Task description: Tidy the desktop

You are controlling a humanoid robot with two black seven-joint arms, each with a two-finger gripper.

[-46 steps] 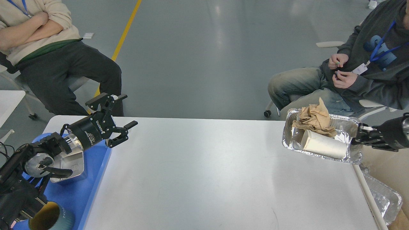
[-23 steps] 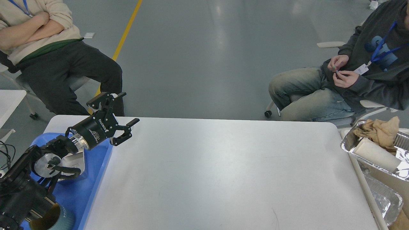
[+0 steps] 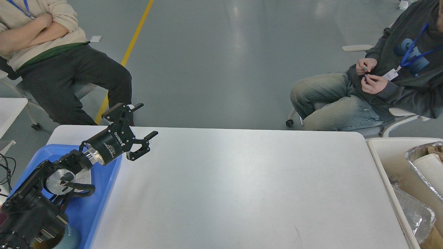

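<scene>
Your left gripper (image 3: 141, 121) hangs wide open, empty — keep it about where it is, over the desktop's left end.

The desktop (image 3: 235, 186) is a big white tabletop with rounded corners. It is smooth and a bit shiny, and light glows softly on it. A few thin, faint scratches show near the front edge. It lies flat and fills most of the lower part of the view.
</scene>
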